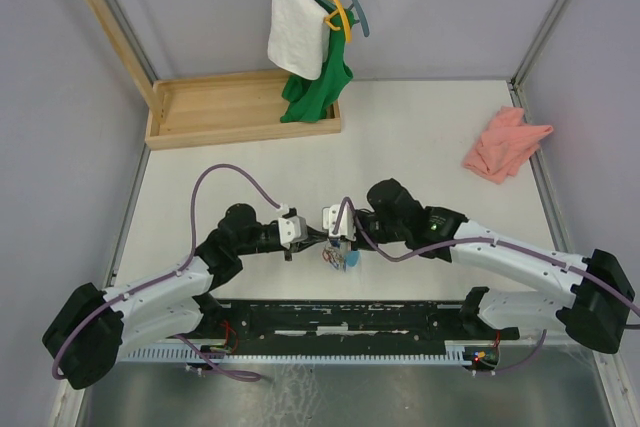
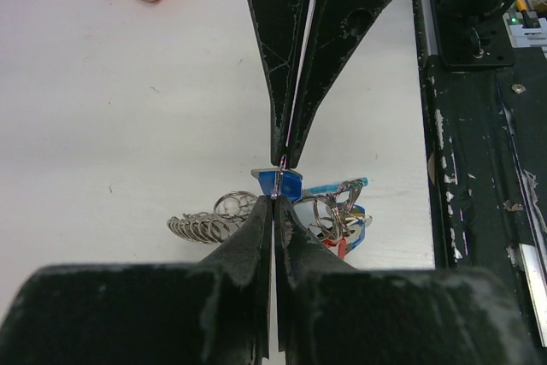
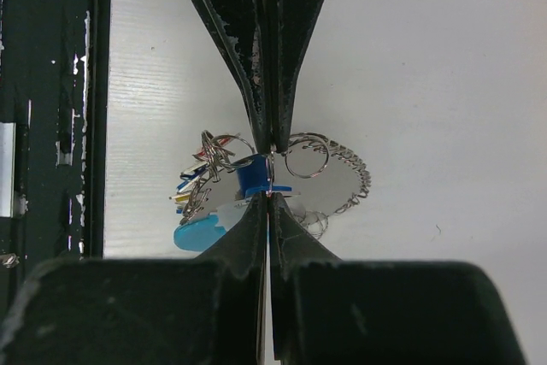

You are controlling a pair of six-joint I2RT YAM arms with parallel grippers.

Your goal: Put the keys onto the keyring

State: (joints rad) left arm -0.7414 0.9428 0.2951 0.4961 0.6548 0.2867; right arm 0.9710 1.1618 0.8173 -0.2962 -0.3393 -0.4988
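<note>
**Item: key cluster, taken at the meeting of my two tools**

1. Left tool [image 2: 273,203]: fingers pressed together, tips down at the blue key [image 3: 254,173]. A thin bit of metal shows right at the tips. I cannot tell whether it is nipped or only touched.
2. Right tool [image 3: 269,198]: fingers also pressed together, tips against the blue key from the opposite side. Whether they hold anything I cannot tell.
3. Relation of the two: they stand tip to tip on one line, with the blue key in the narrow gap between them. Neither arm is the nearer, as both are at it.
4. Blue key: is up off the bench [image 2: 128,108] at the tool tips, head uppermost. Its shaft is hidden, so I cannot give its long axis.
5. Keyring [image 3: 308,156]: an open round loop just beside the blue key, on the far side from my bases. A coiled chain [image 2: 201,228] trails off it.
6. Red key [image 2: 342,247]: only a sliver shows, near the blue key on the base side, tangled among small rings and a pale blue tag [image 3: 197,232].
7. Judgement: the coming move turns on the blue key's hole meeting the loop beside it. It will need a short sideways feed, which I judge fiddly.
</note>
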